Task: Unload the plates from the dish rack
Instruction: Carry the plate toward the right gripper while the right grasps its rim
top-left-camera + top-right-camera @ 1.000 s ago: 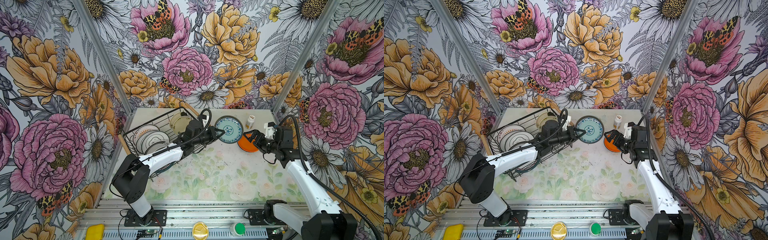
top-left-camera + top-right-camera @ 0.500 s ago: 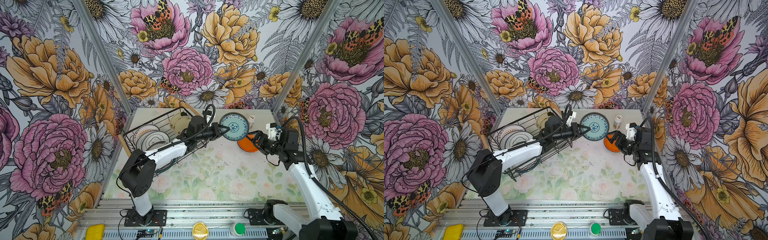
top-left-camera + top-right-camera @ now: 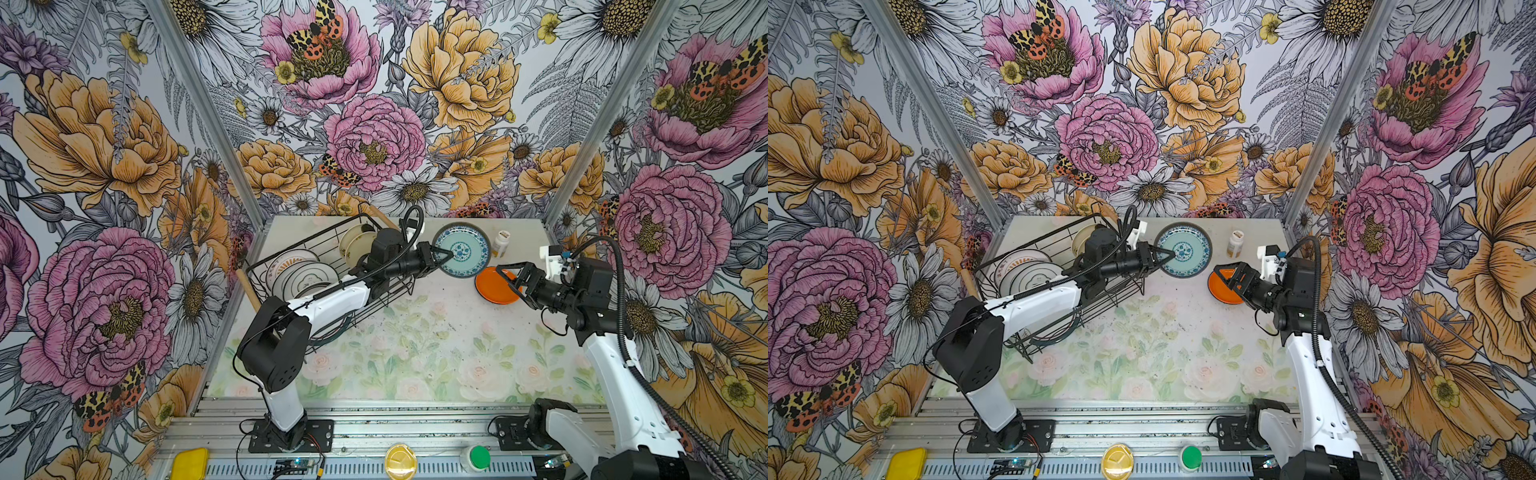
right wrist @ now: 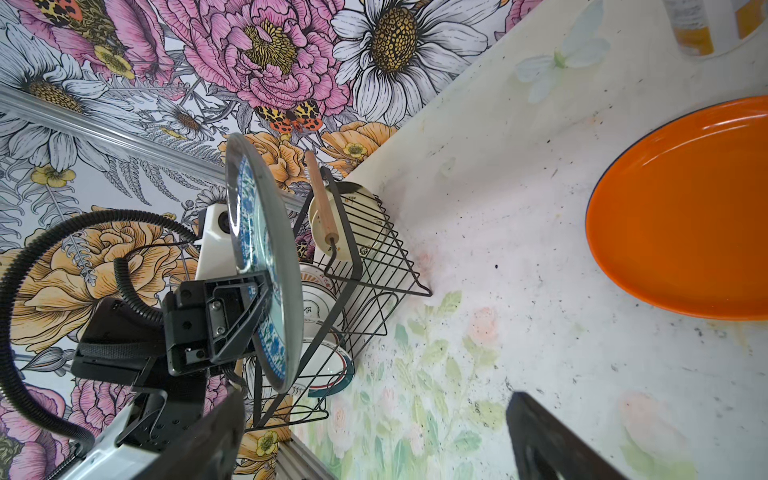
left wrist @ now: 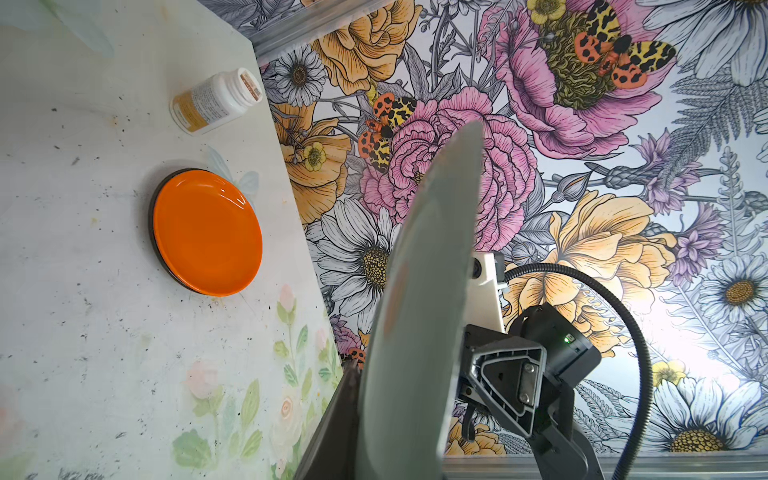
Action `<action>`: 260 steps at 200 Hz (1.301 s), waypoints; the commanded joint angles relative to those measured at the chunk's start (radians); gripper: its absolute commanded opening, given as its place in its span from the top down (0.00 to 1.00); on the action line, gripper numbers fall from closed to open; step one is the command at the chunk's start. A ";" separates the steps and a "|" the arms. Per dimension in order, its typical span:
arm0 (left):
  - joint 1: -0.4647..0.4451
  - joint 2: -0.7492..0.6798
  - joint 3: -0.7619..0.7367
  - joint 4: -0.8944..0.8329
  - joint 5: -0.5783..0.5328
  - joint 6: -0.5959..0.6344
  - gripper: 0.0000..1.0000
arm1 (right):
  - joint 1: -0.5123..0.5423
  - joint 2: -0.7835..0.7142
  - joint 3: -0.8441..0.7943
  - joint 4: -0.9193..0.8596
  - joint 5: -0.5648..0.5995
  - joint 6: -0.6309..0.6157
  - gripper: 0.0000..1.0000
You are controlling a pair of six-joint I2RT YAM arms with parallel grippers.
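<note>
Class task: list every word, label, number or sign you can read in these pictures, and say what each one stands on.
No text here can actually be read.
pill bottle: white and orange label with lines of small print, too blurred to read.
cream plate in the dish rack: dark character-like marks, too small to read.
blue patterned plate: ornament only, no writing.

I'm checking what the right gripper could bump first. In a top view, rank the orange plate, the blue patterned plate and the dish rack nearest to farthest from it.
1. orange plate, on the table, just at the right gripper's open jaws.
2. blue patterned plate, held by the left gripper, toward the middle.
3. dish rack, on the table's left side.
</note>
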 commanded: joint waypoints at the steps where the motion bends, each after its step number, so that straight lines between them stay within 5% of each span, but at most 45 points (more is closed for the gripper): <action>1: -0.027 0.024 0.009 0.001 0.056 0.012 1.00 | 0.006 0.014 0.063 0.020 -0.060 -0.048 0.01; 41: -0.071 0.048 0.011 -0.006 0.071 0.017 1.00 | 0.037 0.084 0.085 0.022 -0.062 -0.076 0.05; 111: -0.098 0.123 0.029 0.010 0.091 0.021 1.00 | 0.092 0.137 0.076 0.055 -0.058 -0.087 0.38; 260: -0.084 0.167 0.012 0.062 0.128 -0.018 1.00 | 0.088 0.111 0.020 0.107 -0.115 -0.079 0.81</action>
